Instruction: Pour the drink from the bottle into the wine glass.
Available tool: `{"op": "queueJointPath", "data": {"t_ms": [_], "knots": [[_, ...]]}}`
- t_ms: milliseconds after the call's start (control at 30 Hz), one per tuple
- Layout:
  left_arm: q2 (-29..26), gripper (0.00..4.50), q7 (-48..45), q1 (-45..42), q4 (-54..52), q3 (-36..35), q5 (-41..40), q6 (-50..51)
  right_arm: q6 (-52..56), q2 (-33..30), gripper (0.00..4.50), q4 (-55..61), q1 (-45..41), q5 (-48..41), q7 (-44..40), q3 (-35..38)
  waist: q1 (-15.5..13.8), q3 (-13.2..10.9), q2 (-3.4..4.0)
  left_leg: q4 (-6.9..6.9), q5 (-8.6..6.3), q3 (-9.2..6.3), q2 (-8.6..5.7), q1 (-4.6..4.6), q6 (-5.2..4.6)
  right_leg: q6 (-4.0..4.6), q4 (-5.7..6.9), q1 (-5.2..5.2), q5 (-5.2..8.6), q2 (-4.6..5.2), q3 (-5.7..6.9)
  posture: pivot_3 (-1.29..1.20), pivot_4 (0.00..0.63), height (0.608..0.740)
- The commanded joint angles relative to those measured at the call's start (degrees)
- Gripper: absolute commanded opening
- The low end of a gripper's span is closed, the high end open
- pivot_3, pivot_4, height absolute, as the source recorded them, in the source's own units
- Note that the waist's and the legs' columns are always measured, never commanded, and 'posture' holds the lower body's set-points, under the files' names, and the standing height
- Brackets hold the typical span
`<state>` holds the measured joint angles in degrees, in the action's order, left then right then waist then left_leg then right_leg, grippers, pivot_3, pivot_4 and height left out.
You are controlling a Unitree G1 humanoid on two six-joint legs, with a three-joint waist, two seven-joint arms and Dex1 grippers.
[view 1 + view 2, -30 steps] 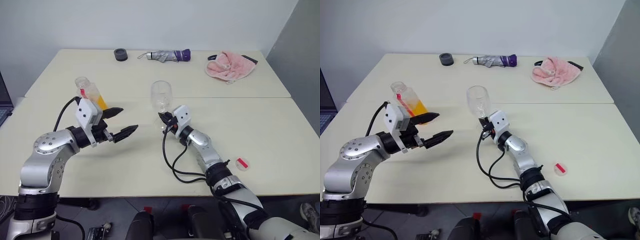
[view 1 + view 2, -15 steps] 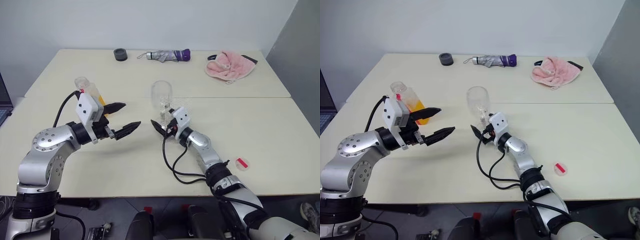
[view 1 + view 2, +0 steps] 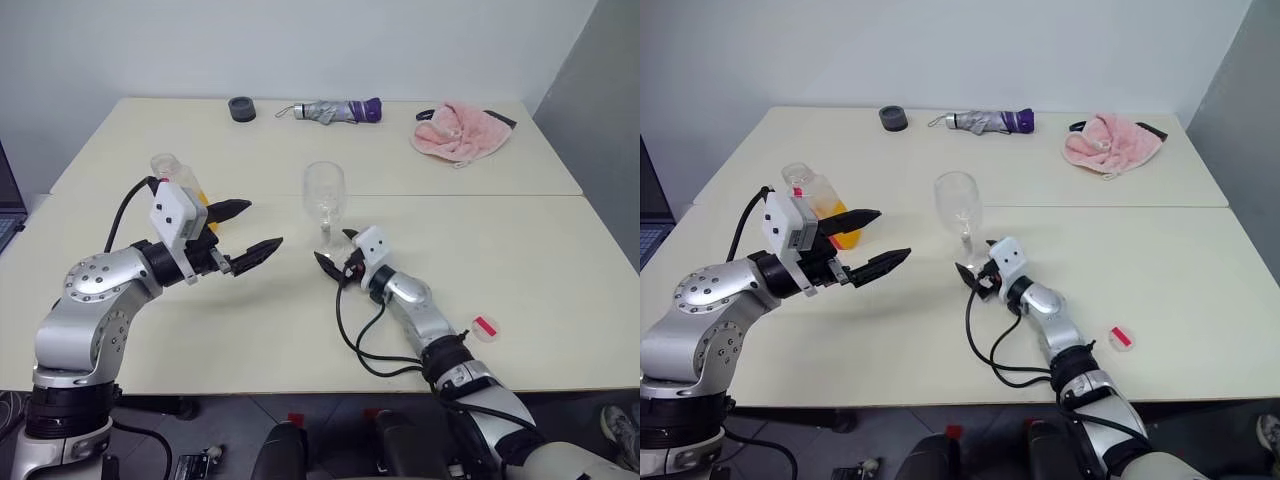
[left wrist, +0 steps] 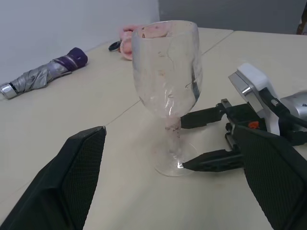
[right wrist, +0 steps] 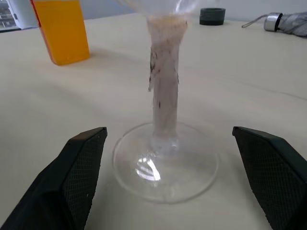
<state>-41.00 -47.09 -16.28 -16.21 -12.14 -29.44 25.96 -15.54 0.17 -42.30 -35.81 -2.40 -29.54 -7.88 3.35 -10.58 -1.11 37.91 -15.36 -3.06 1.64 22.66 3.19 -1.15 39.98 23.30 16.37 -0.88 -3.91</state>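
Cream tabletop (image 3: 520, 260) against a pale wall, two boards butted along a seam. We list the wine glass (image 3: 324, 205) first: upright near mid-table, bowl empty, foot flat on the surface. Our right gripper (image 3: 334, 254) sits low just beside that foot, jaws spread, holding nothing. The bottle (image 3: 818, 205) with the drink (image 3: 837, 222) stands well to our left, uncapped; our left gripper (image 3: 240, 229) hovers near it, jaws wide, empty. Beyond: folded umbrella (image 3: 330, 110), pink cloth (image 3: 460, 130), dark roll (image 3: 240, 108); small cap (image 3: 485, 326) near the right edge. Risk, in our judgement: a right finger nudging the foot could topple the unheld glass.
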Motion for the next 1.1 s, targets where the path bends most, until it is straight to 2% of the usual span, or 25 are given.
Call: {"op": "queueJointPath", "data": {"t_ms": [33,133,367,567,733,1100], "knots": [[0.6,4.5,1.2,1.3,-3.2,-2.3,-1.5,-0.4,1.0,-1.3,4.47,4.0,2.0,-0.5,-1.5,0.3,0.0,0.0,0.0,0.0,0.0,0.0,0.0,-0.01,0.0,0.0,0.0,0.0,0.0,0.0,0.0,0.0,0.15,0.74],[2.2,4.5,3.4,4.1,-3.8,-2.7,-0.7,-0.6,3.2,-3.1,4.47,9.2,4.9,-0.7,-3.7,-0.7,-0.1,0.0,0.0,0.0,0.0,-0.01,0.02,0.0,0.0,0.0,0.0,-0.01,0.0,0.04,0.0,0.0,0.15,0.74],[9.1,4.5,14.3,13.3,0.2,-3.9,6.4,-4.8,14.3,-13.4,4.47,35.5,18.1,-4.6,-14.7,-4.7,-0.6,0.0,0.0,0.03,-0.01,-0.1,0.02,0.07,-0.01,-0.02,-0.08,-0.04,0.01,0.14,-0.01,0.0,0.15,0.74],[15.7,4.5,24.2,15.5,4.5,-6.1,10.5,-7.8,24.9,-19.9,4.47,52.1,22.4,-8.6,-18.6,-5.6,-0.7,0.0,-0.04,0.06,-0.01,-0.05,-0.02,0.01,-0.01,-0.03,-0.05,-0.05,0.01,0.09,0.01,0.0,0.15,0.74],[14.8,4.5,28.7,12.2,10.1,-6.4,15.2,-11.3,32.3,-22.1,4.47,60.3,23.3,-11.5,-18.5,-5.7,-0.9,0.0,-0.06,0.05,0.01,-0.24,-0.01,0.01,0.02,-0.02,-0.04,-0.07,0.01,-0.04,0.05,0.0,0.15,0.74],[11.6,4.5,28.7,2.1,20.9,-7.6,15.2,-12.7,42.0,-23.6,4.47,67.8,21.1,-16.8,-17.1,-4.1,-1.3,0.0,-0.07,0.06,0.01,-0.16,-0.08,0.04,0.02,-0.03,-0.07,-0.07,0.01,-0.01,0.17,0.0,0.15,0.74]]}}
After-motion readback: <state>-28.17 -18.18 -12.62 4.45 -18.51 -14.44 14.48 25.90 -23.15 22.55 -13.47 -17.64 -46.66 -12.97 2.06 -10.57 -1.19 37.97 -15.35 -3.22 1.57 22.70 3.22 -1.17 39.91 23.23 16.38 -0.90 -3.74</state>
